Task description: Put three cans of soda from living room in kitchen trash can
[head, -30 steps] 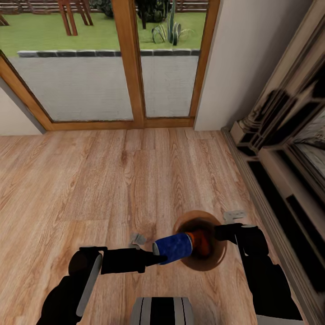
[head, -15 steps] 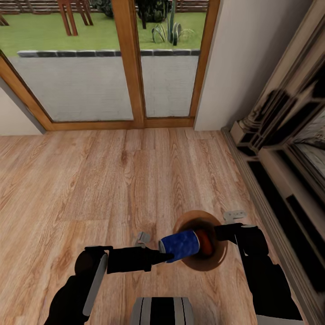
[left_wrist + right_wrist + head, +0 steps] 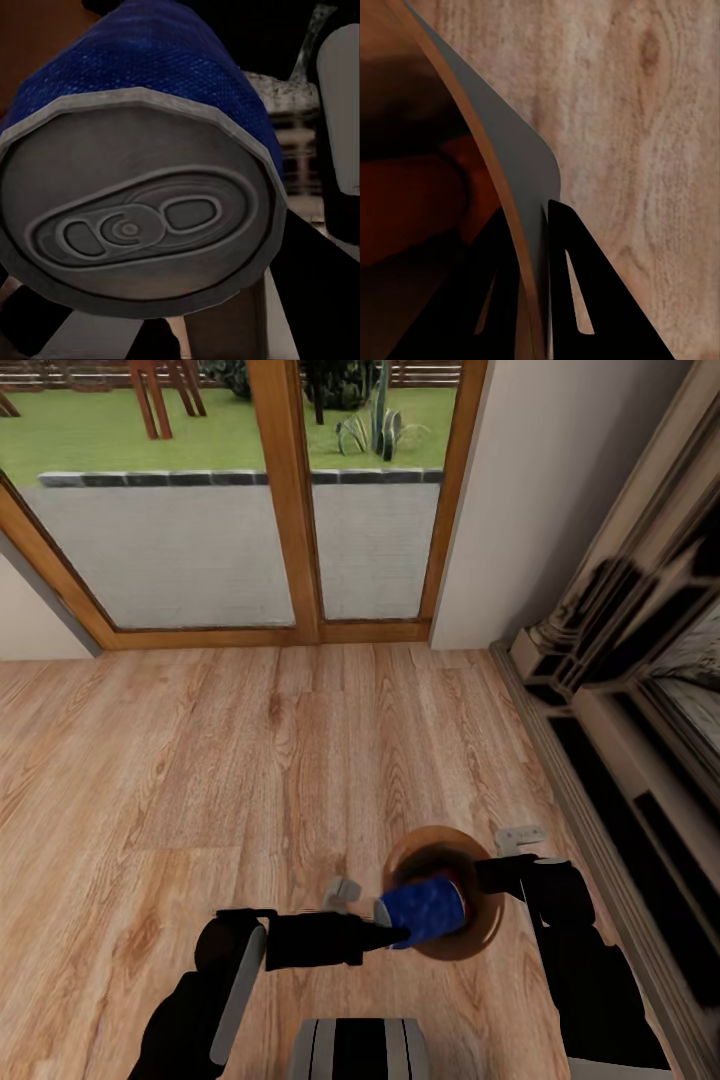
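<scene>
The dark blue can of soda [image 3: 425, 910] lies on its side in my left gripper [image 3: 396, 933], which is shut on it, and hangs over the mouth of the brown tash can [image 3: 482, 937] on the wood floor. The left wrist view shows the blue can's [image 3: 150, 202] silver end with its pull tab close up. My right gripper [image 3: 492, 875] is shut on the bin's far-right rim; its dark fingers [image 3: 577, 307] pinch the thin bin wall [image 3: 514, 165]. An orange rounded shape [image 3: 412, 202] lies inside the bin.
Wood-framed glass doors [image 3: 290, 510] stand ahead, with a white wall [image 3: 540, 510] to their right. A dark carved cabinet front [image 3: 640, 690] runs along the right side. Open wood floor [image 3: 200, 760] spreads to the left. My base [image 3: 360, 1050] shows at the bottom edge.
My left arm has carried the blue can to the right, further over the bin's mouth, covering the orange can seen inside before. The right gripper and the bin have stayed put.
</scene>
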Robot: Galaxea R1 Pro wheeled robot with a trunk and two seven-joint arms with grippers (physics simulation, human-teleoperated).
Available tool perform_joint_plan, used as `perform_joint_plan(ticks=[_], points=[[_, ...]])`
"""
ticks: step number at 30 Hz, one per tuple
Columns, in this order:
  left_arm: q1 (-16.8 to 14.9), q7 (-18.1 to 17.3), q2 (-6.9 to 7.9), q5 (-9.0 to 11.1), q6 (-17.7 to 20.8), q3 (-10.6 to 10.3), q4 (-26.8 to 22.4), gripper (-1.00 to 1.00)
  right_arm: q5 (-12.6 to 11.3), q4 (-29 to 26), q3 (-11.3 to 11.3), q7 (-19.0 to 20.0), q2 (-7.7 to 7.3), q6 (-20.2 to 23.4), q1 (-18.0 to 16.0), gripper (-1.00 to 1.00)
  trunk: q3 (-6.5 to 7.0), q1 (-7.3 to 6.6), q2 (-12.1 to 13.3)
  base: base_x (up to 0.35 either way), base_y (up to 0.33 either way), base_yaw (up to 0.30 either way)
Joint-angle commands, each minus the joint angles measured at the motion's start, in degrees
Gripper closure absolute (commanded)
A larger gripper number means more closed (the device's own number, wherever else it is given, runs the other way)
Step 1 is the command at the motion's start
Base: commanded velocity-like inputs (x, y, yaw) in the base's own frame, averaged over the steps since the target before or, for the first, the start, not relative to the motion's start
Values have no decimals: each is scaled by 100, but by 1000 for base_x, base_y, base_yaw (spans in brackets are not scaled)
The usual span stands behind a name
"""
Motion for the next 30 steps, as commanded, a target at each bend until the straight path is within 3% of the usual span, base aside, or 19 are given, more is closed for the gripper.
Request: perform_joint_plan(ticks=[1, 9, 12, 14, 15, 16, 17, 19, 20, 24, 26, 30], points=[[0, 101, 0, 40, 19, -12, 35, 100, -56, -1, -1, 23, 0, 8, -1, 100, 1, -1, 0, 0, 0, 0], [0, 1082, 0, 159, 19, -18, 144, 100, -56, -1, -1, 23, 0, 8, -1, 100, 1, -1, 0, 0, 0, 0], [0, 1226, 0, 454, 19, -27, 170, 100, -56, -1, -1, 23, 1, 8, -1, 100, 1, -1, 0, 0, 0, 0], [0, 1601, 0, 723, 19, -29, 199, 100, -56, -1, -1, 23, 5, 8, -1, 100, 1, -1, 0, 0, 0, 0], [-14, 1991, 0, 1095, 19, -48, 216, 100, -56, -1, -1, 23, 7, 8, -1, 100, 1, -1, 0, 0, 0, 0], [-41, 2230, 0, 1337, 19, -91, 239, 100, -56, -1, -1, 23, 8, 8, -1, 100, 1, -1, 0, 0, 0, 0], [-112, 2622, 0, 1760, 19, -226, 326, 100, -56, -1, -1, 23, 8, 8, -1, 100, 1, -1, 0, 0, 0, 0], [-237, 3196, 0, 2408, -8, -527, 491, 100, -56, -1, -1, 23, 8, 8, -1, 100, 1, -1, 0, 0, 0, 0], [-312, 3637, 0, 2915, -32, -749, 573, 100, -56, -1, -1, 23, 5, 8, -1, 100, 1, -1, 0, 0, 0, 0], [-385, 4778, 0, 4057, -54, -1007, 626, 100, -56, -1, -1, 23, 0, 8, -1, 100, 1, -1, 0, 0, 0, 0], [-393, 5031, 0, 4317, -57, -1046, 628, 100, -56, -1, -1, 23, 0, 8, -1, 100, 1, -1, 0, 0, 0, 0], [-396, 5129, 0, 4401, -68, -1060, 629, 100, -56, -1, -1, 23, 0, 8, -1, 100, 1, -1, 0, 0, 0, 0]])
